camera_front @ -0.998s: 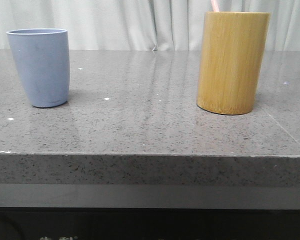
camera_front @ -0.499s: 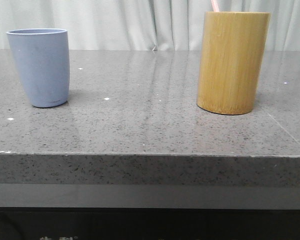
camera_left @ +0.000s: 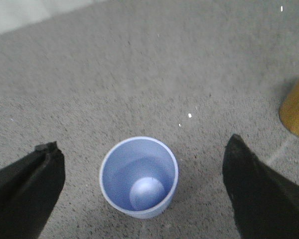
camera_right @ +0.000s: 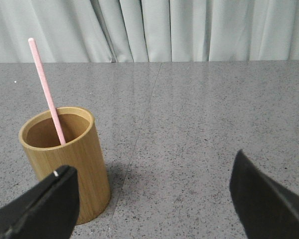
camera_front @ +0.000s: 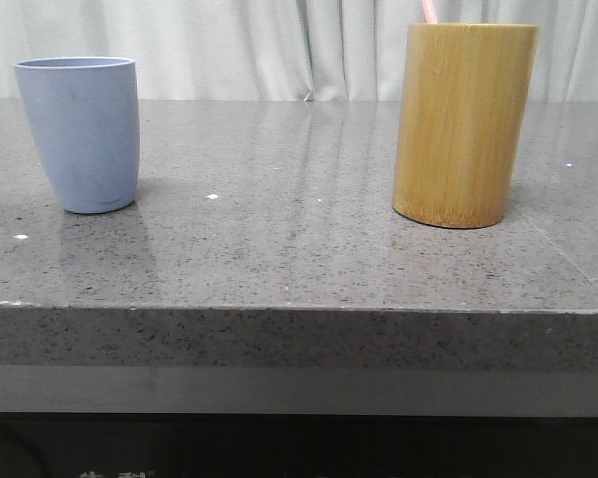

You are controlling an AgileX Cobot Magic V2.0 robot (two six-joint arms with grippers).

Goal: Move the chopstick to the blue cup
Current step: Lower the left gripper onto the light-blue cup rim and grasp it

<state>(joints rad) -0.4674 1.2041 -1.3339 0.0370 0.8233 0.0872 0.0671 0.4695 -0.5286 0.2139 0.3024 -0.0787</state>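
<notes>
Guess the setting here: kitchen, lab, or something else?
Probably a staged test bench, not a real kitchen: a grey speckled stone countertop backed by a plain pale curtain, holding only the blue cup and a bamboo cylinder with one pink chopstick.

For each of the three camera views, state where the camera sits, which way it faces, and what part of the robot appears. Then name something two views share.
Front view: low at the table's edge, facing forward at the matte lavender-blue tumbler and tall yellow-brown bamboo cylinder; no robot parts show.
Left wrist view: above the tumbler, looking down into it; open left hand.
Right wrist view: beside the cylinder, looking across at the curtain; the thin pale pink chopstick stands inside; open right hand.
Shared: the cylinder appears in all three views.
</notes>
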